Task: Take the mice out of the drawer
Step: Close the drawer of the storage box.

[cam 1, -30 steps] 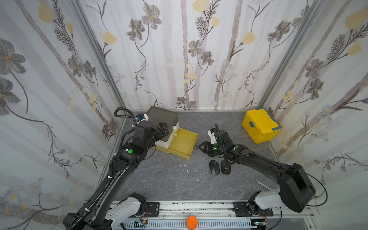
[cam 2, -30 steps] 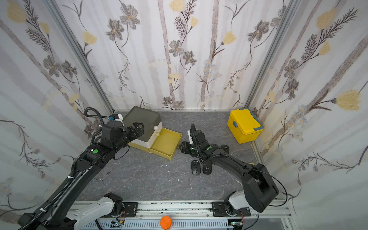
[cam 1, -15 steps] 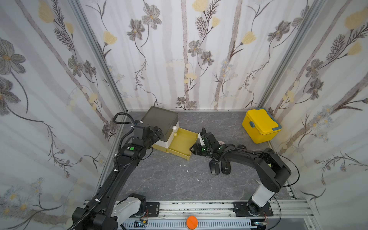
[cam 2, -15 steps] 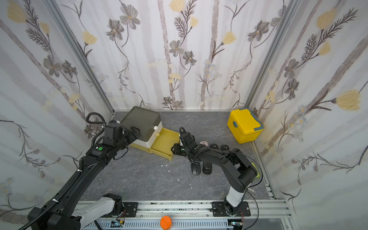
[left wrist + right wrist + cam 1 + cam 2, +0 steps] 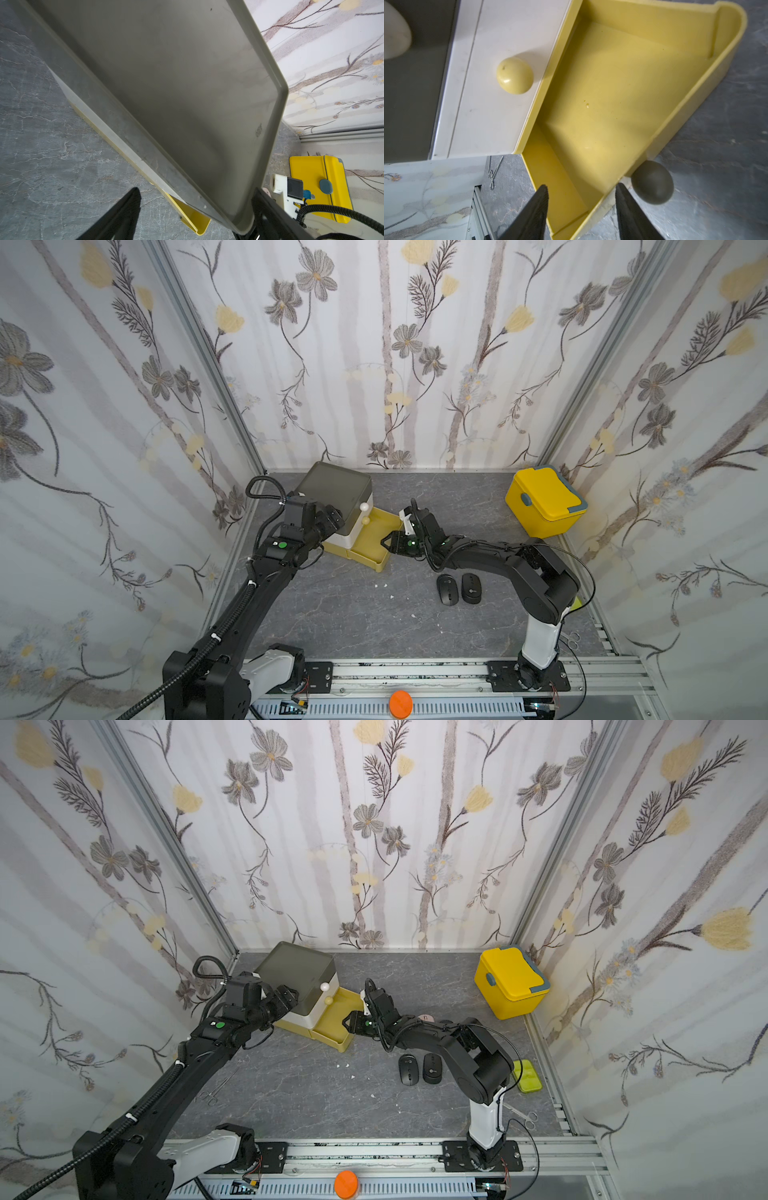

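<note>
grey tabletop (image 5: 332, 614) bears two black mice (image 5: 446, 590), parallel, long axes front-to-back.

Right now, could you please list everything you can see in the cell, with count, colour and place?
drawer box: one; olive-grey, white and mustard tiers; back left of table, bottom drawer out, visible part empty.
black mice: two; black; side by side on table, in front of right arm.
pink mouse: one; pale pink; behind right arm, partly hidden.
lidded box: one; bright yellow; back right corner.
lime-green item: one; right edge, unidentifiable.
scissor-like tools: two; metal; left side, front right.
orange button: one; front rail.
left gripper: black; open, around drawer box's top corner.
right gripper: black; open, straddling open drawer's front wall.
</note>
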{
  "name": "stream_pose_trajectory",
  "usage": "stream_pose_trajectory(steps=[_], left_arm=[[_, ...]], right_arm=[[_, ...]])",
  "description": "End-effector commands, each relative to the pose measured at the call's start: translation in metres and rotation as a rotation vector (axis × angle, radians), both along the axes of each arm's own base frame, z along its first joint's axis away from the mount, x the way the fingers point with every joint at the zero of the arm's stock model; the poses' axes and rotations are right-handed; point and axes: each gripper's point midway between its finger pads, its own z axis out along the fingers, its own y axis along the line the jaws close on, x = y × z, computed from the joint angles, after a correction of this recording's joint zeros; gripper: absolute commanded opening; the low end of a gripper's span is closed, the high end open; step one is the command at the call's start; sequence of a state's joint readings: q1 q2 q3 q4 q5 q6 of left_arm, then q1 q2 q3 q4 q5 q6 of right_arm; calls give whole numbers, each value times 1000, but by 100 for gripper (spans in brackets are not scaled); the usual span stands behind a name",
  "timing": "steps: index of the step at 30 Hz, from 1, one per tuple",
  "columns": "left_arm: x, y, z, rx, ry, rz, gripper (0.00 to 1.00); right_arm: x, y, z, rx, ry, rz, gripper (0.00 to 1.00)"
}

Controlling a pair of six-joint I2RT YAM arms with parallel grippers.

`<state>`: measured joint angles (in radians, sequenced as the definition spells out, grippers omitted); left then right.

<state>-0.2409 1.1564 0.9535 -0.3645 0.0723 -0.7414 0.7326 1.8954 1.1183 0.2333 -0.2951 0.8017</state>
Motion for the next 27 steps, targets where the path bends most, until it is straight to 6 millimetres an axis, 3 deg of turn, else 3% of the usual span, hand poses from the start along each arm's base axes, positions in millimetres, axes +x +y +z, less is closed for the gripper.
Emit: stream_pose_trajectory(steps=[1, 6, 11, 16, 22, 27], left_arm=[[6, -6, 6, -36, -33, -11, 83], [7, -5, 0, -36, -24, -7, 79], [6, -3, -4, -27, -16, 5, 77], [6, -1, -5, -28, -11, 14, 76], [8, -3, -10, -31, -6, 8, 75], [10, -4, -9, -36, -9, 7, 75]], right_arm=[[7, 19, 20, 82, -58, 48, 51], [15, 33, 17, 112, -72, 76, 48], [27, 33, 33, 132, -136, 84, 47], [32, 1, 40, 108, -149, 33, 47], [39, -37, -4, 16, -41, -65, 41], [59, -34, -20, -39, -45, -76, 37]])
